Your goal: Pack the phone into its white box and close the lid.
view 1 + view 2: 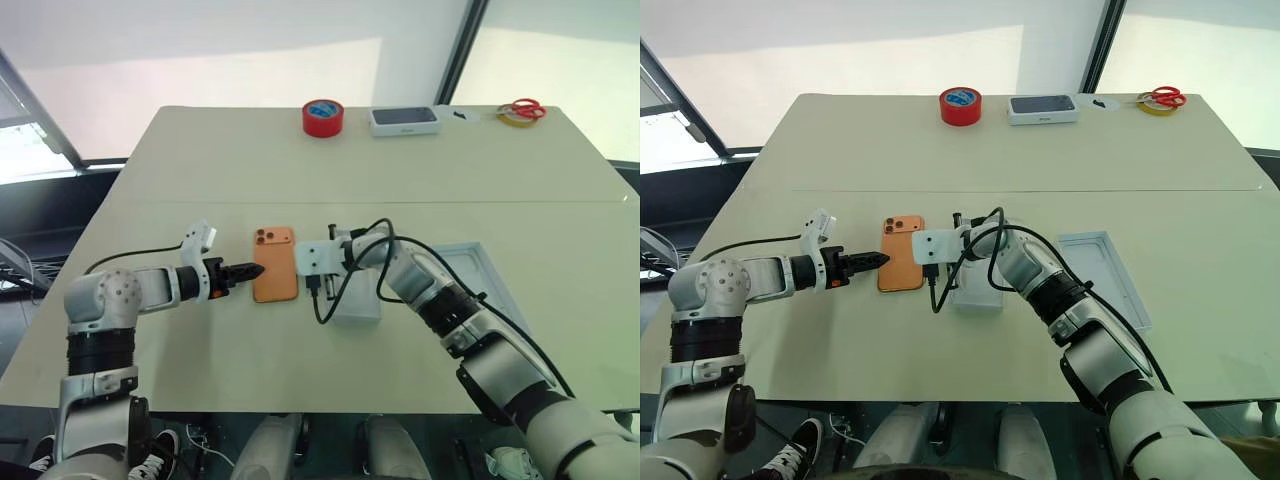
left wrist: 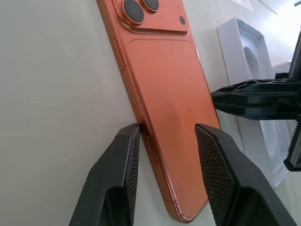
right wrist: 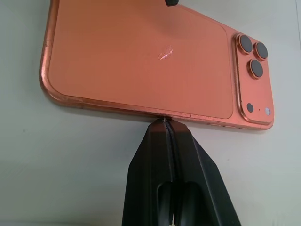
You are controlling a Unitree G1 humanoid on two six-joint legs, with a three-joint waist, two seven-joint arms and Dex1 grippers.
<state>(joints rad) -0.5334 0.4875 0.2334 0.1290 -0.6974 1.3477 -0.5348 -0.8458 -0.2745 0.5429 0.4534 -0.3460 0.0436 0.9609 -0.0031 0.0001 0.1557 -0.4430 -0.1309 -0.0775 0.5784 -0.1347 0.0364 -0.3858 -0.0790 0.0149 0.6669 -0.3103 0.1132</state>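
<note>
On matte table (image 1: 200,160), glossy orange phone (image 1: 275,263): left fingers (image 2: 120,174) apart, right fingers (image 3: 165,141) together

A big pale table (image 1: 200,160) stands on a dark floor (image 1: 60,200). Bright light comes through white windows (image 1: 250,50) behind it.
</note>
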